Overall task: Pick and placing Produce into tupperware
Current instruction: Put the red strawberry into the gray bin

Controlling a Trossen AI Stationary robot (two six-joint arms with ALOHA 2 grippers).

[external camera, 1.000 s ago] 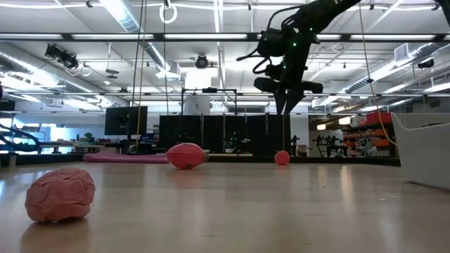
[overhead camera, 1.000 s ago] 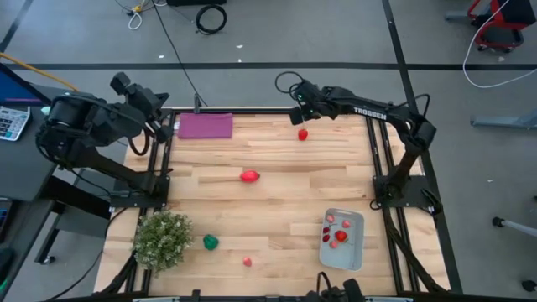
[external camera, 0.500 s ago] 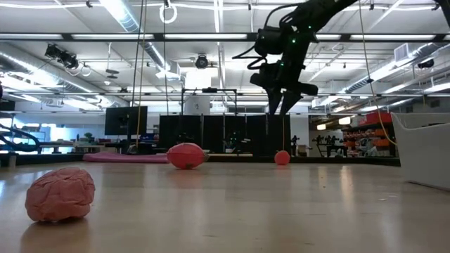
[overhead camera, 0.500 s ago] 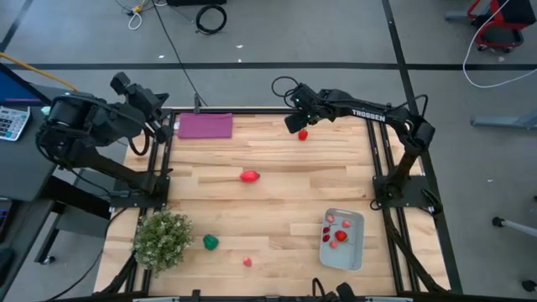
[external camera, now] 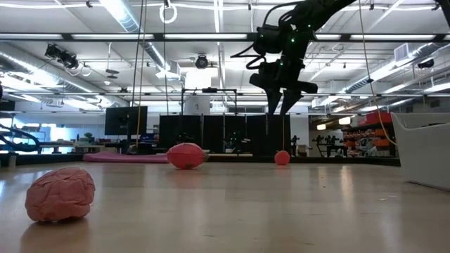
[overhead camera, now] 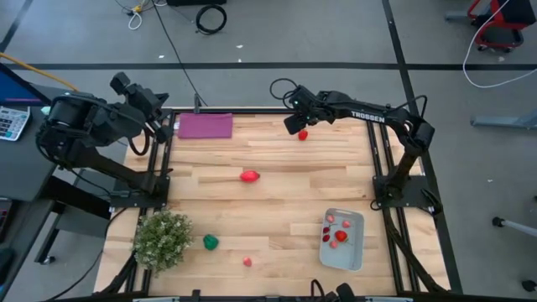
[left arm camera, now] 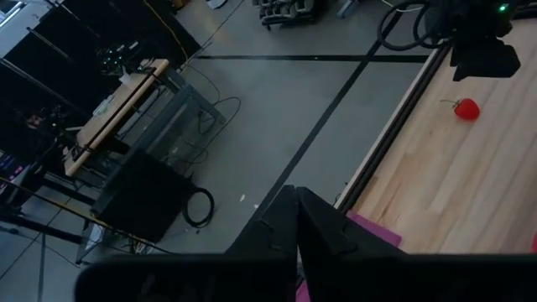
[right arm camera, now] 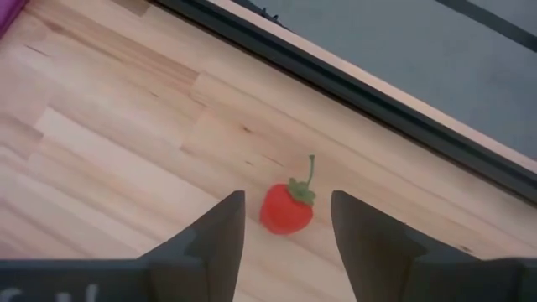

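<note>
High view, from left to right: the left gripper (overhead camera: 164,126) waits off the bench's (overhead camera: 277,201) far left corner, fingers (left arm camera: 294,222) pressed together on nothing, beside a flat purple rectangle (overhead camera: 205,125). A bushy plant (overhead camera: 162,238) stands at the near left, with a green piece (overhead camera: 211,242) and a small pink piece (overhead camera: 247,262) next to it. A red piece (overhead camera: 249,176) lies mid-bench. At the far edge the right gripper (overhead camera: 295,127) hangs over a stemmed red tomato (right arm camera: 287,208), fingers (right arm camera: 220,228) half open either side, not touching. The tupperware (overhead camera: 343,239), near right, holds several red pieces.
</note>
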